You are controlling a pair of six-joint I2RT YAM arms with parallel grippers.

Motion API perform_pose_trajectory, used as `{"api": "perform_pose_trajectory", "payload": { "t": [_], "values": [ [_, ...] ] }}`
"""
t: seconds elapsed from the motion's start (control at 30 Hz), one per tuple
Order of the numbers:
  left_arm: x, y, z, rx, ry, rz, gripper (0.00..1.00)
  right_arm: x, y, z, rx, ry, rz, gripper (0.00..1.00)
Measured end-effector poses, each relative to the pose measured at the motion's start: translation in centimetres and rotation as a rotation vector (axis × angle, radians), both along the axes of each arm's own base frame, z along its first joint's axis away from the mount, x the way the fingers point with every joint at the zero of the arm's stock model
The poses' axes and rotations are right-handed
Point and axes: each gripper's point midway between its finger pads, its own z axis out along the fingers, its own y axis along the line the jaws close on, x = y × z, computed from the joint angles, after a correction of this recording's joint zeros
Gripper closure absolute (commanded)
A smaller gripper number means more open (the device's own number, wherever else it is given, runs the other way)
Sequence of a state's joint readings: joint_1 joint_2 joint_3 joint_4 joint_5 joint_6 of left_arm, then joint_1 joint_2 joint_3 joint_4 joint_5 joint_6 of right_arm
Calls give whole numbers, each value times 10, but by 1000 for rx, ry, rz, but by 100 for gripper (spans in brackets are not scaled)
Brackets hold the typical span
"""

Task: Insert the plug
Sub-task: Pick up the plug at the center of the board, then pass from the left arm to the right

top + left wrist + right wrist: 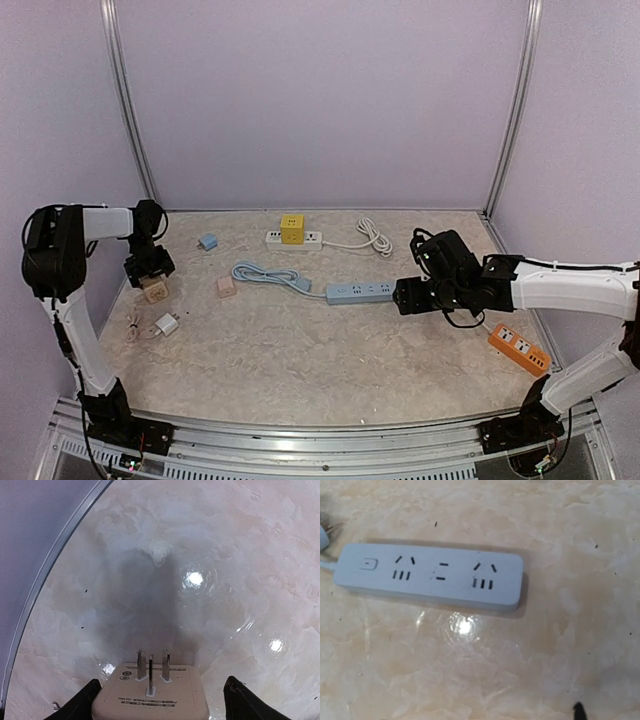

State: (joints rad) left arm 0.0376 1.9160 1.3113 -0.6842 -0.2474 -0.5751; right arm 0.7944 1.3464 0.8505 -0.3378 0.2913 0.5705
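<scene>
Plug not yet inserted; only the pick-up is under way.
At the worktop's (300, 350) left edge the beige plug (150, 697) is straddled by the left hand (152, 274), its fingers (242, 702) open with a gap at one side, so nothing is gripped. Near the centre the pale blue power strip (430, 575) lies with its sockets empty. The right hand (405, 296) is held at the strip's right end, and it is open.

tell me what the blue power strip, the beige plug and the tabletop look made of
Blue power strip: likely moulded plastic, matte, smooth rounded casing.
Beige plug: plastic body with printed text, shiny metal prongs.
Tabletop: glossy marble-look surface with lamp glare; stone or laminate, cannot tell.
</scene>
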Motion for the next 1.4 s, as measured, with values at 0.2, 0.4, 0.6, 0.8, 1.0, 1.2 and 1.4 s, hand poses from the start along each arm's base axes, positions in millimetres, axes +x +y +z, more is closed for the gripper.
{"api": "perform_pose_trajectory", "payload": {
  "t": [0.2, 0.4, 0.6, 0.8, 1.0, 1.2, 1.4],
  "values": [
    [1, -7, -2, -15, 4, -16, 61, 0, 0, 3, 6, -6, -1, 24],
    [2, -10, -1, -32, -3, -20, 70, 0, -1, 8, 18, -15, -4, 24],
    [7, -25, 17, -91, -58, -52, 70, 0, 0, 8, 20, -13, -5, 24],
    [19, -61, 70, -142, -215, -143, 70, -1, 3, 8, 34, -10, 6, 24],
    [25, -130, 134, -181, -409, -337, 70, 0, 6, 9, 48, -14, 13, 24],
    [17, -198, 171, -217, -521, -529, 70, 1, 8, 10, 60, -24, 15, 24],
    [3, -252, 212, -303, -661, -708, 69, -2, 11, 10, 89, -29, 35, 24]
  ]
}}
